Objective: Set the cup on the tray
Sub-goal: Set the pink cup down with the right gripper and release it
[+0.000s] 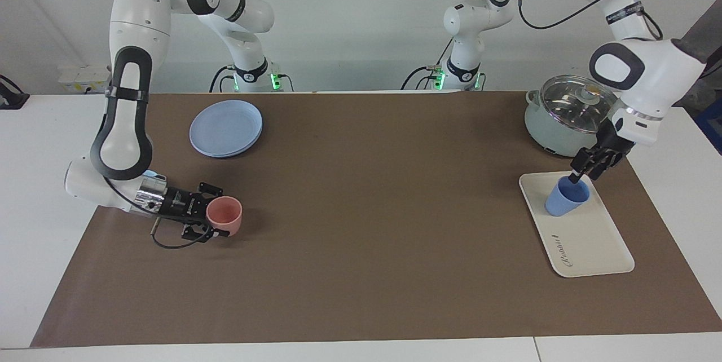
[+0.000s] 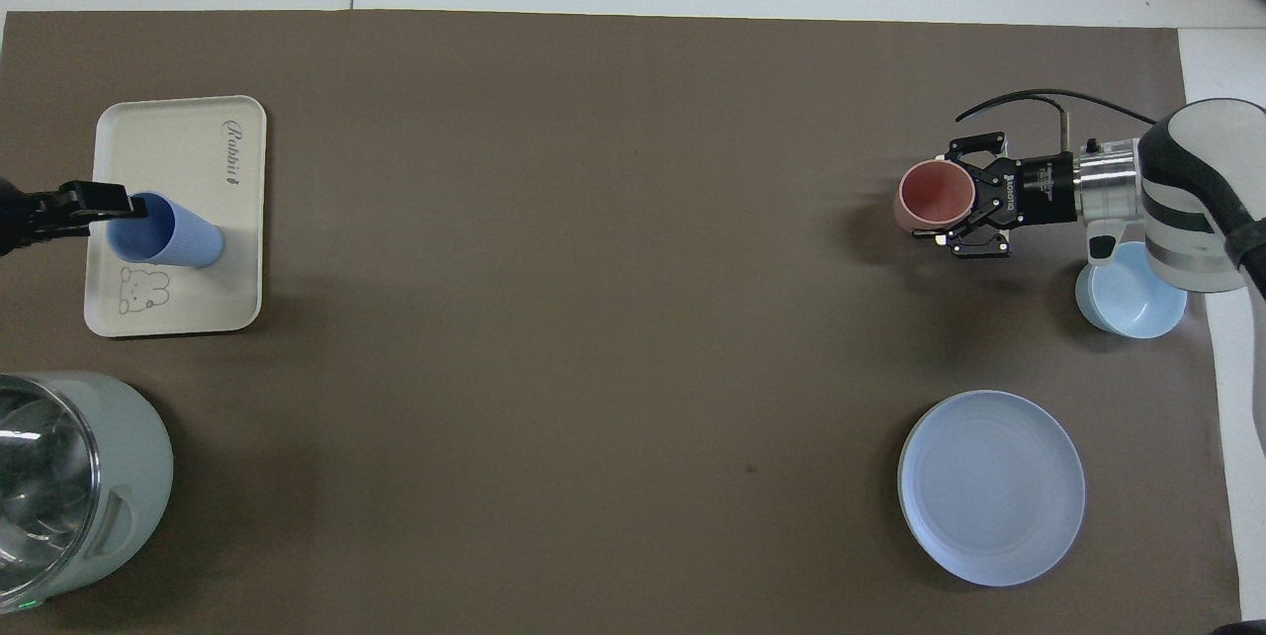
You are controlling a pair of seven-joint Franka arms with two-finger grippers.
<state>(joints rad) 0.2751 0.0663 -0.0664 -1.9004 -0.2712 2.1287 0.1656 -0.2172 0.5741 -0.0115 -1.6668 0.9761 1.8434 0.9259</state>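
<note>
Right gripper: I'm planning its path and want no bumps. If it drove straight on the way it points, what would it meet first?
The right gripper lies low and tilted down, pointing toward the left arm's end of the table, with the pink cup already at its fingers. After the cup, only bare brown mat shows; height is hard to judge.

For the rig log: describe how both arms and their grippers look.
Both arms are glossy white with black joint bands and oval black insets. The right gripper is black with white lettering, on a silver wrist collar, a thin black cable looping beside it. The left gripper is black too; a black cable runs along its arm.
</note>
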